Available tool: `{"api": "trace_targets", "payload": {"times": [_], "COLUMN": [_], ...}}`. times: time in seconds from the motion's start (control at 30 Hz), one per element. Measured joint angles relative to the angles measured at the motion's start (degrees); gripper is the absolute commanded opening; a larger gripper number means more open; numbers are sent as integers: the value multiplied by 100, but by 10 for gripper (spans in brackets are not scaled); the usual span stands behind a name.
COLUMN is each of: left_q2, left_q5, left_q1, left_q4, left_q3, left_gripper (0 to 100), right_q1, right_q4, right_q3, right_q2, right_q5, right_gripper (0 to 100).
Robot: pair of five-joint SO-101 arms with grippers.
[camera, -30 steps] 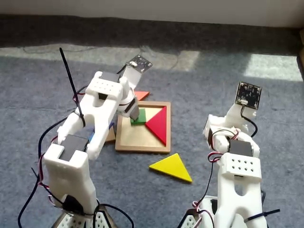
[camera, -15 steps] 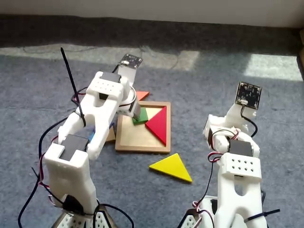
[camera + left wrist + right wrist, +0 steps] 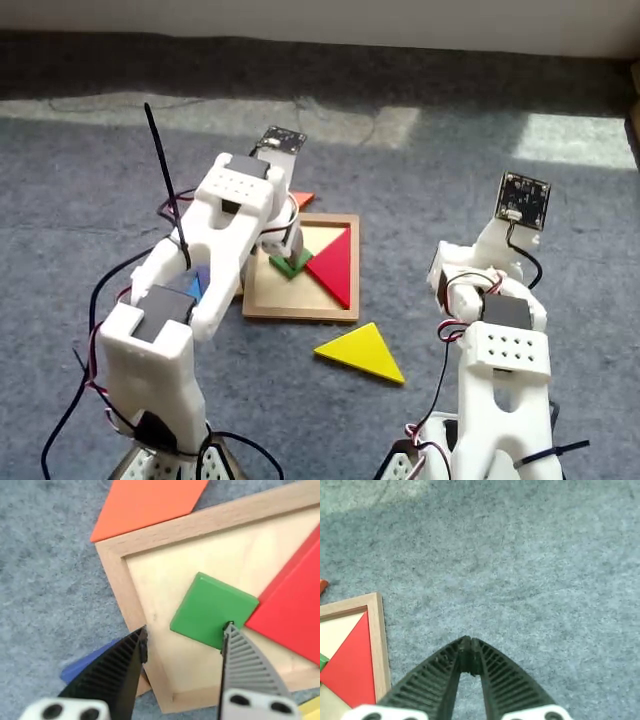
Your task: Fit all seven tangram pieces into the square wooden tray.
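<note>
High view: I see my left gripper (image 3: 186,628) over the wooden tray (image 3: 300,312), jaws apart above the green square (image 3: 212,607), which lies inside beside the red triangle (image 3: 335,262). The yellow triangle (image 3: 365,352) lies on the carpet (image 3: 500,180) near the tray. My right gripper (image 3: 470,666), farther right, has its jaws together.

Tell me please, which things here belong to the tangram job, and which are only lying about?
Job: wooden tray; green square and red triangle inside it; yellow triangle, orange parallelogram and blue piece outside it; left gripper, open at the green square.
Lying about: grey carpet; right gripper, shut over carpet.
</note>
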Motion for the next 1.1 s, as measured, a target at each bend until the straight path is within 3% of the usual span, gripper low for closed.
{"api": "trace_targets", "payload": {"times": [0.6,0.83,1.1], "left_q2": [-88,-1486,-3710], "left_q5": [-141,-176,-176], "left_q1": [79,53,-62], "left_q4": [343,800,826], "left_q3": [-457,-457,1090], "left_gripper": [248,248,248], "right_q1": [0,0,0], "right_q4": [0,0,0], "right_q3": [0,0,0], "right_q2": [0,0,0], "right_q5": [0,0,0], "right_gripper": [7,7,7]}}
